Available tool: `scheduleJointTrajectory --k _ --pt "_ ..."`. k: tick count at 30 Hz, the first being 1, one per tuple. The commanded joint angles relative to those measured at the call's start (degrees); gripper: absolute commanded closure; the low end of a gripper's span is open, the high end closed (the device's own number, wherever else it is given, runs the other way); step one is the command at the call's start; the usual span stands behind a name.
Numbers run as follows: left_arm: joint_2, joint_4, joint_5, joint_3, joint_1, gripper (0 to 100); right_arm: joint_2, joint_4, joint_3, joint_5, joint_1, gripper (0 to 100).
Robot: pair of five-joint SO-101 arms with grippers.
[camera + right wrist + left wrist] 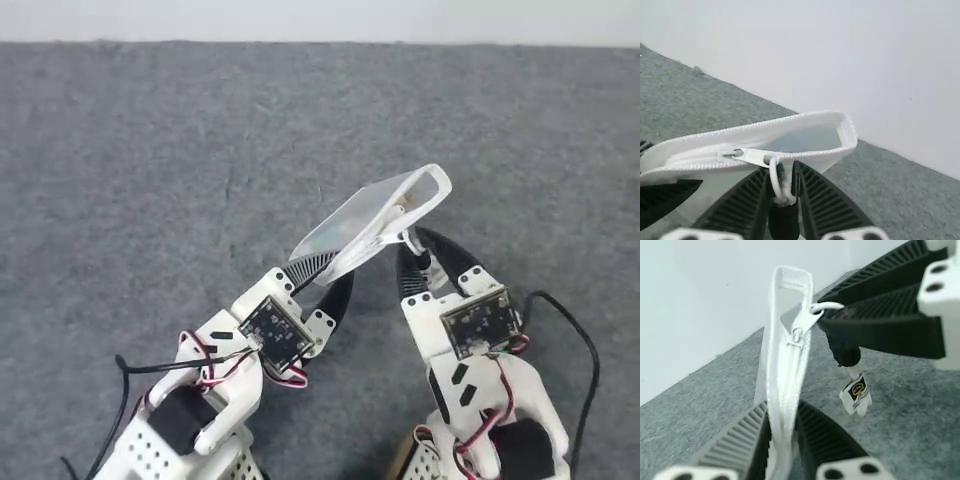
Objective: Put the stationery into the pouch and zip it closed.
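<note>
High view is showing the white pouch [385,215] being held above the grey tabletop [150,150], fingers of the left gripper [330,272] clamping its seven-o'clock end as a brace while fingers of the right gripper [415,245], at five o'clock, are pinching the zipper pull [752,157], seemingly for zipping.

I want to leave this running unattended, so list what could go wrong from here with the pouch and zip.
1. The right gripper holds the zipper pull only by its thin ring; the ring might slip out with part of the mouth apparently not yet zipped.
2. The left gripper pinches just one end of the pouch, which is held above the table; a hard tug on the zip could pull it free and drop it.
</note>
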Motion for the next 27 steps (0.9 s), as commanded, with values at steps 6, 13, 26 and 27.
scheduleJointTrajectory --k 6,13,26,27 --pt "-0.35 -0.53 0.79 -0.31 -0.79 99 -0.84 -2.15 -2.46 -0.79 3.30 99.1" --pt "-0.44 -0.53 0.79 -0.31 -0.79 99 -0.84 -4.18 -2.20 -1.05 7.08 99.1" --pt "-0.70 -0.53 1.05 -0.31 -0.79 99 -0.75 -5.41 -2.20 0.88 10.33 99.1" --pt "-0.70 -0.53 1.05 -0.31 -0.79 99 -0.75 -5.41 -2.20 1.49 10.33 99.1"
